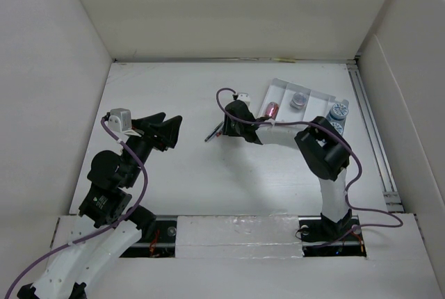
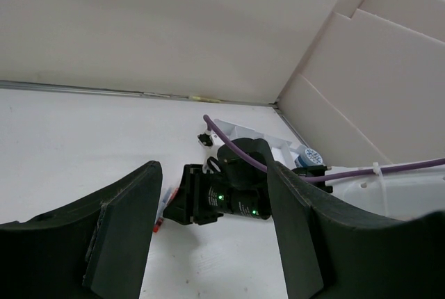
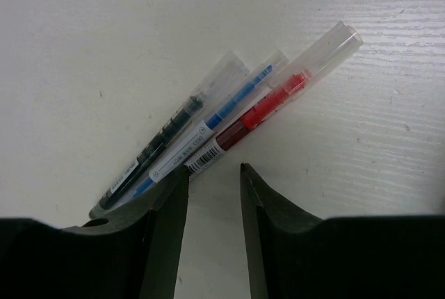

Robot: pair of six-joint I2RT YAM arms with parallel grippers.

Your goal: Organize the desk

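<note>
Three clear pens lie side by side on the white desk (image 1: 167,188): a black one (image 3: 167,135), a blue one (image 3: 229,104) and a red one (image 3: 271,104). In the top view they show as a thin dark bundle (image 1: 213,133) near the middle. My right gripper (image 3: 213,170) is low over the desk at their near ends. Its jaws are a little apart with nothing between them, and its left finger (image 3: 170,201) covers the pens' lower ends. My left gripper (image 1: 169,132) is open wide and empty, held to the left of the pens and facing the right gripper (image 2: 222,198).
A white compartmented tray (image 1: 281,85) sits at the back right. It holds a pink object (image 1: 270,110), a grey round piece (image 1: 299,99) and blue rolls (image 1: 338,111). White panel walls bound the desk on three sides. A metal rail (image 1: 372,132) runs along the right edge.
</note>
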